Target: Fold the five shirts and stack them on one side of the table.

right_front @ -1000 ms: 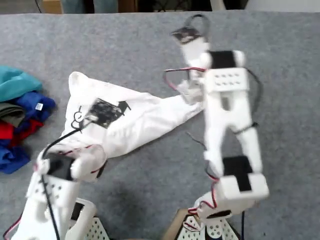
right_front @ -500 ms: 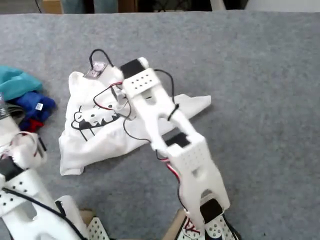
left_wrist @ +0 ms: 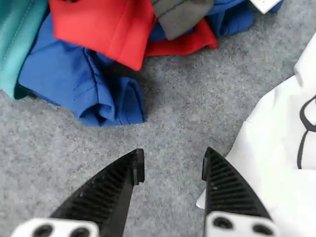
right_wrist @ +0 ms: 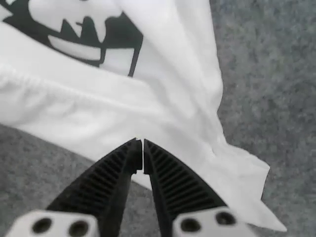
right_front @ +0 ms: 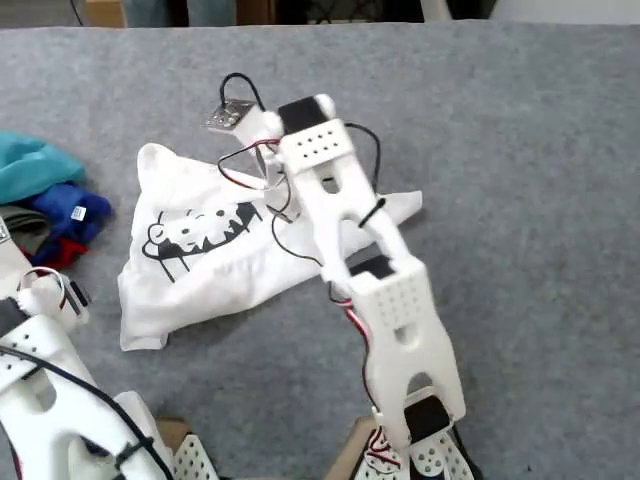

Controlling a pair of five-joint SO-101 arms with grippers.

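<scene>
A white shirt with a black cartoon print lies rumpled left of the table's middle. My right arm stretches over its right half. In the right wrist view my right gripper is shut just above the white shirt, with nothing seen between its fingers. My left arm is at the front left. My left gripper is open over bare table, between a blue shirt and the white shirt's edge.
A loose pile sits at the table's left edge: a teal shirt, a blue shirt, a grey one and a red one. The grey felt table is open on the right side.
My right arm swung left from the shirt's right end to over the shirt right of the print. My left arm drew back off the shirt to the front left. The print now shows.
</scene>
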